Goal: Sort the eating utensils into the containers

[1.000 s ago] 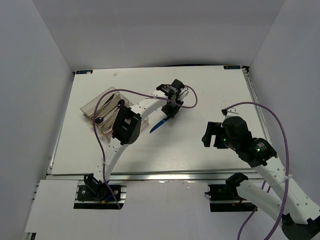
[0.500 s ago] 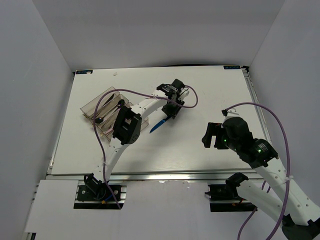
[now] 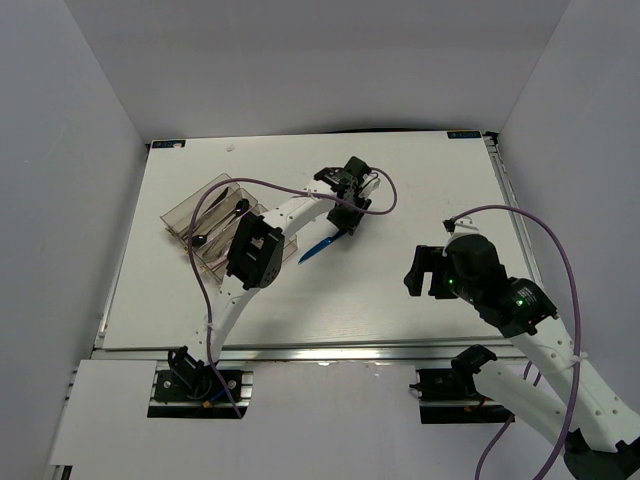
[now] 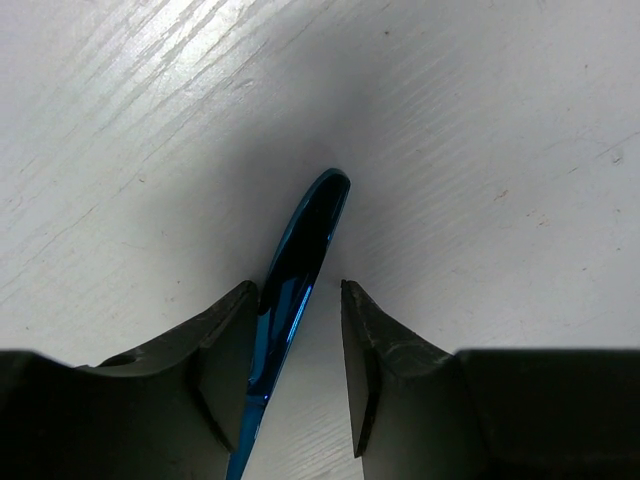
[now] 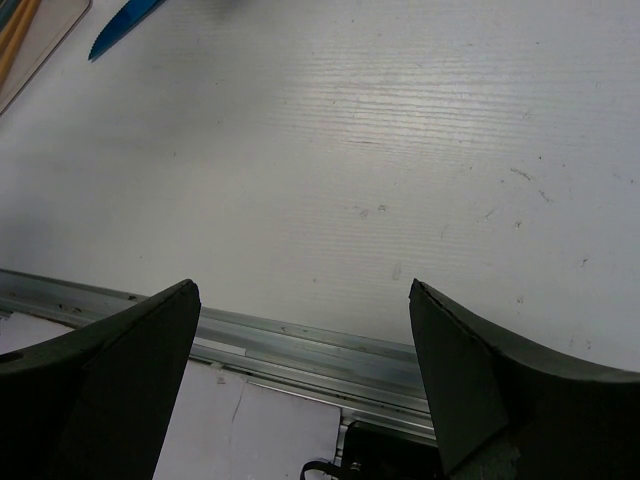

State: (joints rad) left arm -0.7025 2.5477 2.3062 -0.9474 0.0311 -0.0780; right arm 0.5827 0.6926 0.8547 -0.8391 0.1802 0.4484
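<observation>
A blue knife (image 3: 318,248) lies flat on the white table, just right of the clear organiser tray (image 3: 181,212). My left gripper (image 3: 346,226) is down over the knife's far end. In the left wrist view the blue knife (image 4: 305,240) runs between the fingers, against the left finger (image 4: 225,340), with a gap to the right one; the left gripper (image 4: 300,292) is open. The tray holds black spoons (image 3: 203,238) and wooden-coloured utensils (image 3: 222,200). My right gripper (image 3: 416,271) hovers wide open and empty over the table's right half.
The right wrist view shows the table's metal front rail (image 5: 300,335) below the right gripper (image 5: 302,287), the knife's tip (image 5: 125,18) at the top left, and the tray corner (image 5: 45,35) with orange sticks (image 5: 12,35). Purple cables loop over both arms.
The left gripper has stayed over the blue knife with its jaws about the same width. The right arm has stayed still.
</observation>
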